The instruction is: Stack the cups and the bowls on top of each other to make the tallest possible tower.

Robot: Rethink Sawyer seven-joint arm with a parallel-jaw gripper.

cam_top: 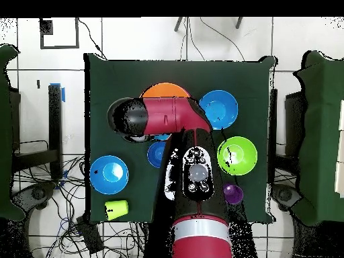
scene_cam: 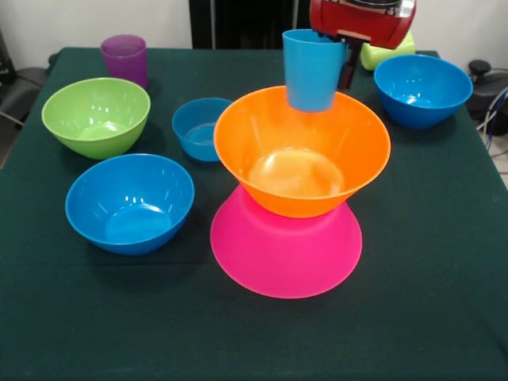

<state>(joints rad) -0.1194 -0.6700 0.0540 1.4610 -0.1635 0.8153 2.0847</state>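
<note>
One dark green cloth (scene_cam: 429,317) covers all — pale wall (scene_cam: 48,24) behind.

- Lit brightly and evenly from above.
- Showed white glare inside the orange bowl (scene_cam: 295,171) and blue bowls (scene_cam: 131,208).
- Cast only soft, faint shadows across the dark counter (scene_cam: 429,302).
</note>
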